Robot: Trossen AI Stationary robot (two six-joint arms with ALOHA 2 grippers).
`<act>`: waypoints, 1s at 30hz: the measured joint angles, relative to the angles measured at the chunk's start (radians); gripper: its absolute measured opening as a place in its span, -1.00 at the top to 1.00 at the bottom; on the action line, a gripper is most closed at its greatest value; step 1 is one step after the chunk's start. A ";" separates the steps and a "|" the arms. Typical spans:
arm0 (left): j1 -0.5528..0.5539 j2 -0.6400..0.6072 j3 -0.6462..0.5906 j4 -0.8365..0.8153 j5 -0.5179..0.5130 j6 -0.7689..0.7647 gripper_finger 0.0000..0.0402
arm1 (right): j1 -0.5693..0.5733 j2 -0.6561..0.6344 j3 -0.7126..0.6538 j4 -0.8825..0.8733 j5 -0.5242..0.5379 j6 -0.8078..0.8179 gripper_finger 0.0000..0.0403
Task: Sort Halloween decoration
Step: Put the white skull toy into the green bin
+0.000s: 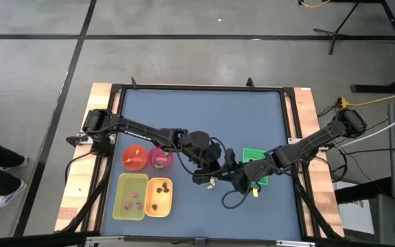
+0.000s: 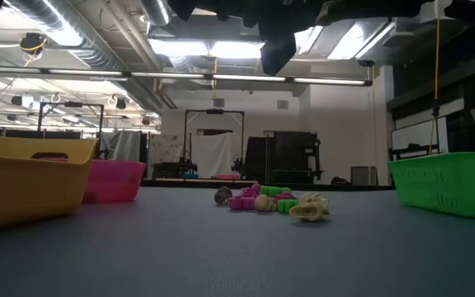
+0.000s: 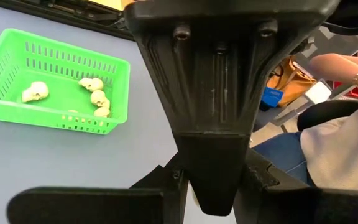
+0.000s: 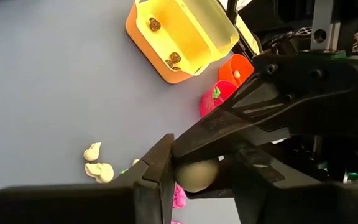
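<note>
The Halloween decoration lies partly as a small pile point(image 2: 275, 202) of magenta, green and cream trinkets on the blue table's middle. One cream trinket point(image 4: 196, 175) hangs above the pile, between both grippers. My left gripper point(image 1: 208, 174) reaches in from the left and my right gripper point(image 1: 228, 177) from the right; they meet tip to tip, the left shut on this trinket, the right still closing on it. In the left wrist view a right finger point(image 3: 213, 155) hides the trinket. Several cream skulls point(image 3: 95, 93) lie in the green tray point(image 3: 5, 62). My left gripper holds the cream trinket at its free ends; one finger point(image 4: 241, 124) lies over the trinket's top. It slants down from the table's left. The trinket is clear of the table. My right gripper has the cream trinket's rounded side point(image 4: 180, 175) against one finger point(image 4: 160, 177), with the other finger close on the far side, slanting down from the table's right. Whether that second finger touches, I cannot tell. The trinket hangs above the pile.
At the left stand an orange bowl point(image 1: 134, 157), a pink bowl point(image 1: 160, 158), a yellow tray point(image 1: 130, 197) and an orange tray point(image 1: 159, 195), each with trinkets inside. The green tray point(image 1: 256, 156) sits right of centre. A seated person point(image 3: 340, 143) is beyond the table.
</note>
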 joint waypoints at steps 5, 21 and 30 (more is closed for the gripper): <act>0.000 0.000 0.000 0.002 0.000 0.000 0.67 | 0.000 0.000 0.000 0.000 0.000 0.000 0.42; -0.001 0.001 0.000 0.006 -0.004 0.000 0.61 | -0.001 0.000 0.000 -0.002 -0.029 0.000 0.51; -0.011 0.001 0.000 0.020 -0.026 0.006 0.28 | -0.002 0.000 0.000 0.000 -0.036 0.003 0.51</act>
